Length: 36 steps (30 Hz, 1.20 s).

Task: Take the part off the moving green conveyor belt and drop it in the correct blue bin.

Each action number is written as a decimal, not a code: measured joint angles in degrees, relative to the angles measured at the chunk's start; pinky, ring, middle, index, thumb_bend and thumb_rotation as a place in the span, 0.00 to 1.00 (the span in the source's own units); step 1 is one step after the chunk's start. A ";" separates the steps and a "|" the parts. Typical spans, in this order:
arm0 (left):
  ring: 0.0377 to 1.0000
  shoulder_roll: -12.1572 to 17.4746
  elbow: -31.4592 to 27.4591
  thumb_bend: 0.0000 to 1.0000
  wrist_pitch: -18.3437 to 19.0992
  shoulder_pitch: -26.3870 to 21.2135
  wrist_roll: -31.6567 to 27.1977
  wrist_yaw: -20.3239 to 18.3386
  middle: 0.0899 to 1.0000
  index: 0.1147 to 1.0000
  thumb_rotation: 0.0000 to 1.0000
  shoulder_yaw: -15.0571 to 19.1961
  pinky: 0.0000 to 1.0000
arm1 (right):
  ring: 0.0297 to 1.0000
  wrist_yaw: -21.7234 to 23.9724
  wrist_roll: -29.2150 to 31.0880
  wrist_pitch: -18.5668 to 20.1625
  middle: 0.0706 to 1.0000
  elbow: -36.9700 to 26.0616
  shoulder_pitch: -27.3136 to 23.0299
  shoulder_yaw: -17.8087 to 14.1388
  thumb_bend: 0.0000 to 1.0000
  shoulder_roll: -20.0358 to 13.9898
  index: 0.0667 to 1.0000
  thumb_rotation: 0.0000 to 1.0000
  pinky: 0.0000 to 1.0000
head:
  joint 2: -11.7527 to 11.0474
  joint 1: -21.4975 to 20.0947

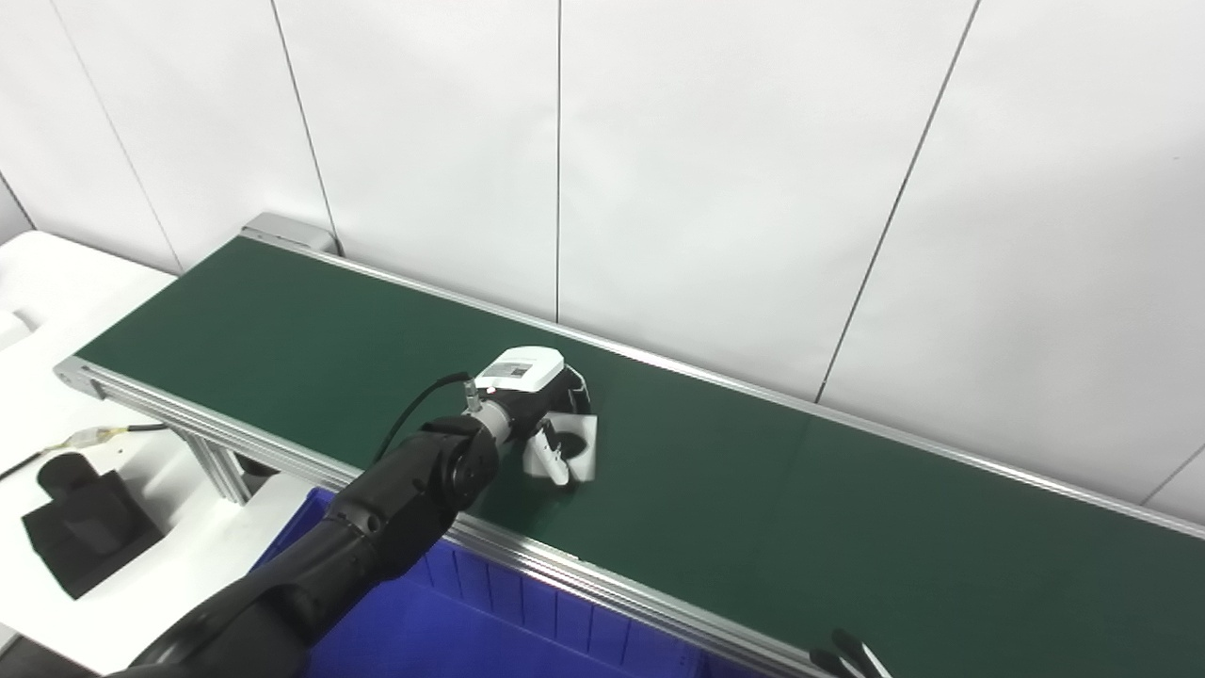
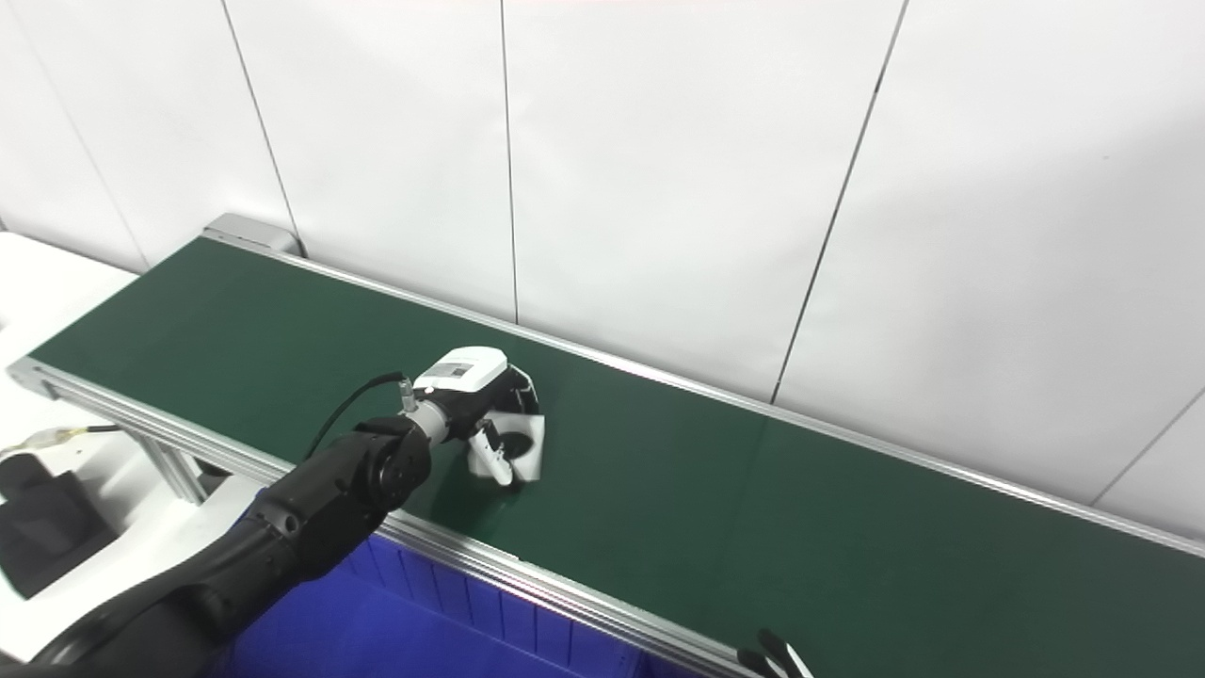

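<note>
Gripping one part (image 1: 576,447), left hand (image 1: 537,395).

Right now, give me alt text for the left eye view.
The left hand reaches over the green conveyor belt, fingers wrapped around a white part. A blue bin sits below the belt's near rail; right hand fingertips peek in at the bottom edge.

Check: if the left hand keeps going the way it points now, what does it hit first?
Left hand already sits over the small white part on the green conveyor belt. Beyond that, probably bare belt, then the far aluminium rail; depth unclear.
</note>
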 measured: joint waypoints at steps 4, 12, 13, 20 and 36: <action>0.56 0.01 -0.64 0.52 -0.67 0.35 -0.71 0.00 0.49 0.38 0.00 0.06 0.70 | 0.72 0.00 0.01 0.00 0.82 -0.64 0.03 -0.01 0.60 0.00 0.89 0.75 0.59 | 0.09 -0.17; 0.42 0.03 -2.77 0.51 -1.20 1.58 -3.66 -0.91 0.42 0.44 0.00 1.17 0.43 | 0.72 -0.03 0.03 0.00 0.81 -0.63 0.03 -0.05 0.60 0.01 0.88 0.75 0.59 | 0.17 -0.44; 0.42 0.03 -2.93 0.51 -1.22 1.68 -3.80 -1.06 0.42 0.44 0.00 1.25 0.43 | 0.72 -0.03 0.03 0.00 0.81 -0.63 0.03 -0.05 0.60 0.02 0.88 0.75 0.59 | 0.00 -0.44; 0.40 0.11 -6.13 0.50 -1.28 3.24 -5.03 -2.83 0.42 0.44 0.00 2.20 0.36 | 0.71 -0.04 0.08 0.00 0.81 -0.56 -0.01 -0.12 0.58 0.10 0.88 0.73 0.58 | 0.09 -0.88; 0.40 4.23 -34.72 0.50 3.80 9.65 -3.31 -11.34 0.41 0.44 0.00 5.33 0.36 | 0.70 -0.66 -0.51 0.00 0.81 -0.69 0.28 -0.07 0.58 0.08 0.88 0.71 0.57 | 1.14 -2.46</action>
